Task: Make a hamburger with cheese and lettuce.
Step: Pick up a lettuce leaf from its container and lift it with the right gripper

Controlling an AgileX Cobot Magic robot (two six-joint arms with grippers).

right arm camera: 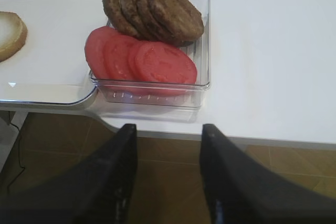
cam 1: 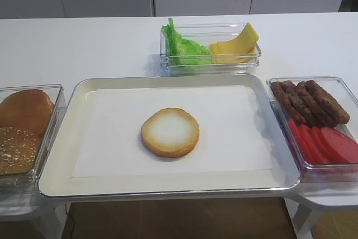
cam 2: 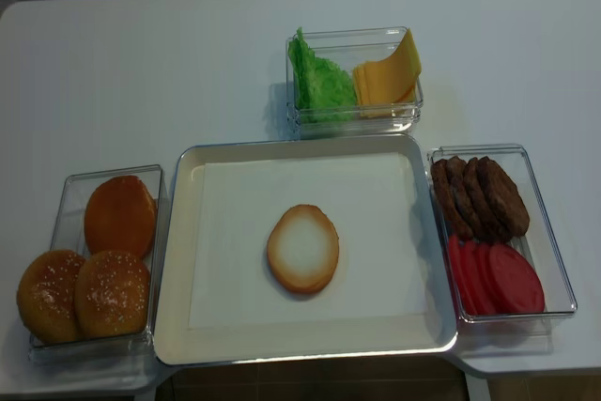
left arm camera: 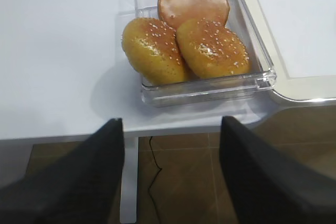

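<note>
Hamburger (cam 1: 170, 132) base lies cut face up at the centre of the white paper (cam 1: 112, 132) lining the tray (cam 1: 78, 90), apart from all containers. Lettuce (cam 1: 184, 48) and cheese (cam 1: 235, 48) share the clear box (cam 1: 210, 28) just behind the tray, lettuce left, cheese right. Left gripper (left arm camera: 170, 177) hangs off the table's near edge below the bun tops (left arm camera: 184, 45), jaws apart, holding nothing. Right gripper (right arm camera: 168, 174) likewise hangs below the patties (right arm camera: 152, 11) and tomato slices (right arm camera: 142, 59), jaws apparently open and empty; fingertips are in view.
</note>
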